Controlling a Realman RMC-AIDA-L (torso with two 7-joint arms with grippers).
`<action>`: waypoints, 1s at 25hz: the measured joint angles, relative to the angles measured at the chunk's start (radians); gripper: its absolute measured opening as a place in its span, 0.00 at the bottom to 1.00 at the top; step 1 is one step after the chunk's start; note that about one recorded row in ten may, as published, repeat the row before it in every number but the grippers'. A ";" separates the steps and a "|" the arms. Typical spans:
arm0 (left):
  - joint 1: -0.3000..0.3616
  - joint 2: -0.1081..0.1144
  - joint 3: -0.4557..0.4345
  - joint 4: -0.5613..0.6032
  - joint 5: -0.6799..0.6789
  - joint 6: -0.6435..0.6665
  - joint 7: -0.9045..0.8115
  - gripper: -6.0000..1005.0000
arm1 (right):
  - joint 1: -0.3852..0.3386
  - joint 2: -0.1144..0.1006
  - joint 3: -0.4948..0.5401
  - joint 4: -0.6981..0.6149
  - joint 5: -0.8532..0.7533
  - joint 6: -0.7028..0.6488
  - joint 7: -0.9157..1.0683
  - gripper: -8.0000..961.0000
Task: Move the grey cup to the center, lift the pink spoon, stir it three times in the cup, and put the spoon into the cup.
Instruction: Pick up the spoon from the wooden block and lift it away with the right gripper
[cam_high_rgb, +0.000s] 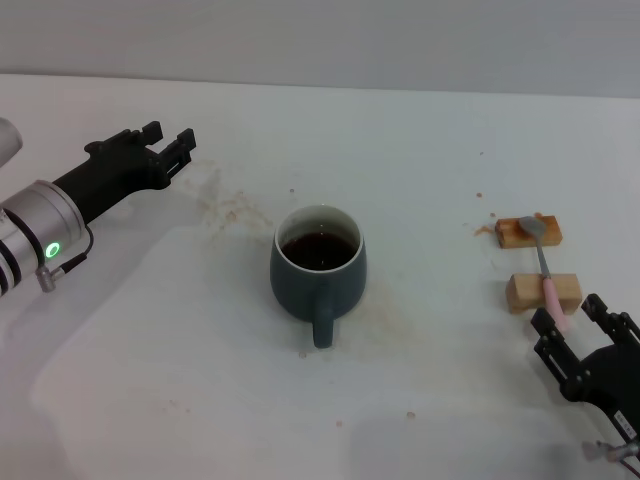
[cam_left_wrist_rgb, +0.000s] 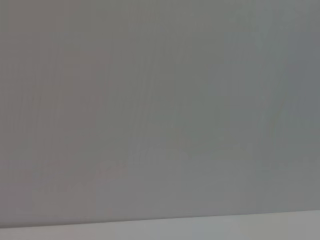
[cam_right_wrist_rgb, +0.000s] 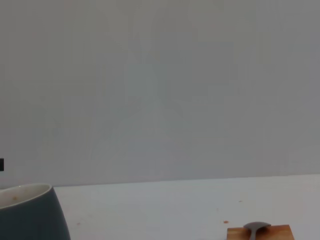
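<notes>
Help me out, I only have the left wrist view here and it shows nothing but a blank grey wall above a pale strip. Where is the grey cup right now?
Observer: The grey cup stands near the middle of the table, handle toward the robot, dark liquid inside.
Operator: And the pink spoon?
Observer: The pink spoon lies across two small wooden blocks on the robot's right, bowl on the far block, pink handle over the near one.
Operator: Is either gripper on it?
Observer: No. The right gripper sits just short of the handle end, jaws open, holding nothing.
Operator: The left one?
Observer: The left gripper is off at the far left, jaws open, well away from the cup.
</notes>
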 joint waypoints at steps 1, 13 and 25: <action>0.000 0.000 0.000 0.000 0.000 0.000 0.000 0.50 | 0.001 0.000 0.000 0.000 0.000 0.002 0.000 0.65; 0.000 0.000 0.000 0.000 0.000 0.000 0.000 0.50 | 0.005 0.000 0.000 0.000 0.000 0.013 0.000 0.62; 0.003 0.000 0.000 0.000 0.000 0.000 0.000 0.50 | 0.005 0.000 -0.002 0.000 0.000 0.016 0.000 0.60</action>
